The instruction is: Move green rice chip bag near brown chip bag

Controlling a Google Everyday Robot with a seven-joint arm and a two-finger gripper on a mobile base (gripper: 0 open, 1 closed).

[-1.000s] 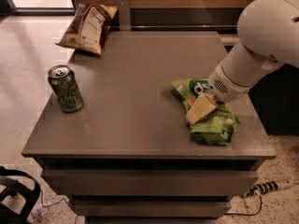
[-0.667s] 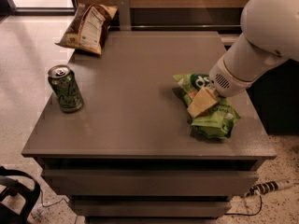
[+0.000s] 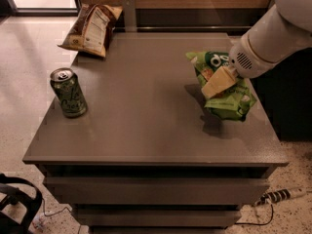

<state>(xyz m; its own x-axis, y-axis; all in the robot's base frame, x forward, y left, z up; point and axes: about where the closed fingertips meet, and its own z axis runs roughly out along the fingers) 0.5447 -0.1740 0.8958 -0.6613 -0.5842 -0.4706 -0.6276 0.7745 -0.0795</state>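
Gripper [image 3: 215,84] grips green rice chip bag [image 3: 233,101] above table [image 3: 141,126].

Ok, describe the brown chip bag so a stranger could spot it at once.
On the grey table, go to the far left corner by the wooden wall. The brown chip bag lies there, dark brown with a white label panel; the can on the left is green, and the green rice chip bag is at right, held by the gripper.
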